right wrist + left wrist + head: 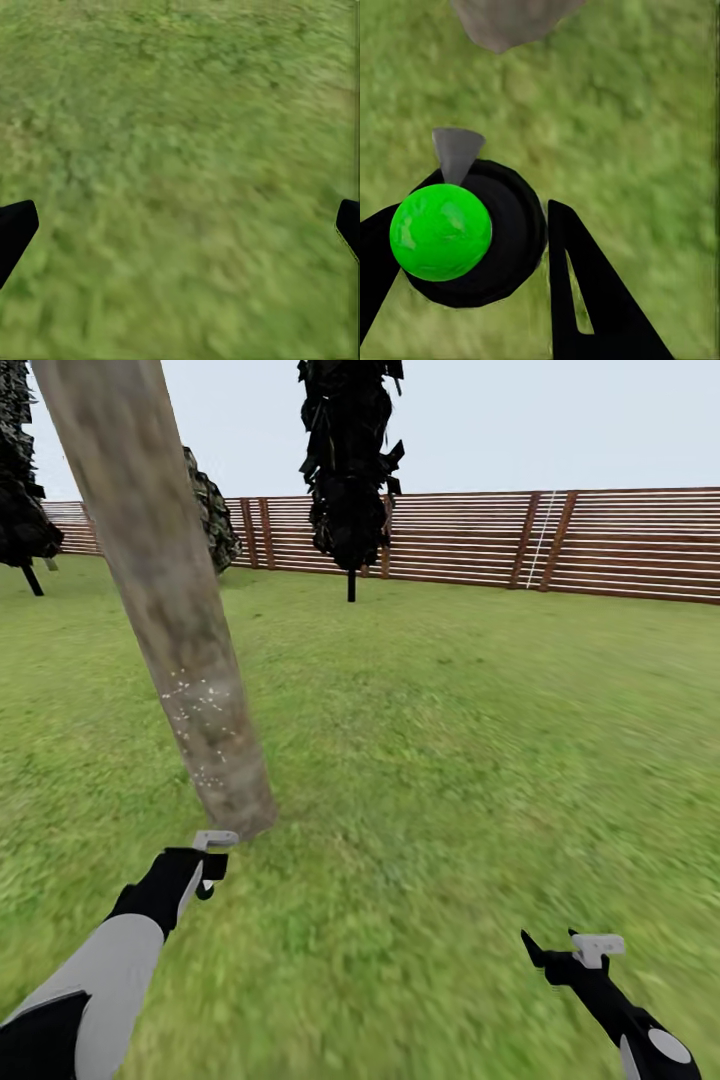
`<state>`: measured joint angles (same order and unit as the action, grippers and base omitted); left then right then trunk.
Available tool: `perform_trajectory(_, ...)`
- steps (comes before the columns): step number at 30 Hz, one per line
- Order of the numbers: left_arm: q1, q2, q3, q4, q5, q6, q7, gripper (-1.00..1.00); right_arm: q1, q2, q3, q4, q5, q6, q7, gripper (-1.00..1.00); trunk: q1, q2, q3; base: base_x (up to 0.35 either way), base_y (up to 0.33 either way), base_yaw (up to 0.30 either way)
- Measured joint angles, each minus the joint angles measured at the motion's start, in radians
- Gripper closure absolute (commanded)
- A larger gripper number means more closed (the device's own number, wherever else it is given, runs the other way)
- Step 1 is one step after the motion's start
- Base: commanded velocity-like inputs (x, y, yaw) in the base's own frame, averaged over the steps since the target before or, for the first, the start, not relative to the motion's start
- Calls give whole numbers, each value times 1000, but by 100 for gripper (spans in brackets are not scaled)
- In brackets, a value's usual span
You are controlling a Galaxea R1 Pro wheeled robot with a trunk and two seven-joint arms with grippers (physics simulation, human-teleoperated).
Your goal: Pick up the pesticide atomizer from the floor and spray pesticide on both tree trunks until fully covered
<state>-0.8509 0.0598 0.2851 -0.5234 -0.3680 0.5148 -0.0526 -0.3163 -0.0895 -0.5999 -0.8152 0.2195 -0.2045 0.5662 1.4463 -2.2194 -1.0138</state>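
Grass everywhere, fence at twelve o'clock. Atomizer (457, 232) is clamped in my left gripper (208, 860), just beside the trunk (170, 600) base; pesticide (200, 705) specks look patchy. Right gripper (565, 950) hangs spread, empty. Aim this low and upper bark stays bare.

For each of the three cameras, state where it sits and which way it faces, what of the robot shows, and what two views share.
Head view: high on the robot, facing forward and down over the grass to the fence; both arms show, and the leaning tree trunk carries white pesticide specks.
Left wrist view: by the left gripper, looking down its dark fingers at the pesticide atomizer they hold.
Right wrist view: by the right gripper, facing grass.
Shared: head and left wrist views both show the trunk's base.
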Motion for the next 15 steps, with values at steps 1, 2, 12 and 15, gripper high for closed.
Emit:
perform_trajectory(1, 0, 0, 0, 0, 2, 0, 1, 100, 0, 0, 0, 0, 0, 0, 0, -100, 0, 0, 0, 258, -158, 51)
perform_trajectory(2, 0, 0, 0, 0, 3, 0, 1, 100, 0, 0, 0, 0, 0, 0, 0, -100, 0, 0, 0, 258, -159, 122)
perform_trajectory(12, 0, -5, -2, 0, 8, 0, 1, 100, 0, 2, 2, 3, 0, 0, 2, -100, 0, 0, 0, 258, -160, 262)
perform_trajectory(15, 0, -8, -2, 0, 9, 0, 1, 100, 0, 2, 2, 4, 0, 0, 2, -100, 0, 0, 0, 249, -174, 180)
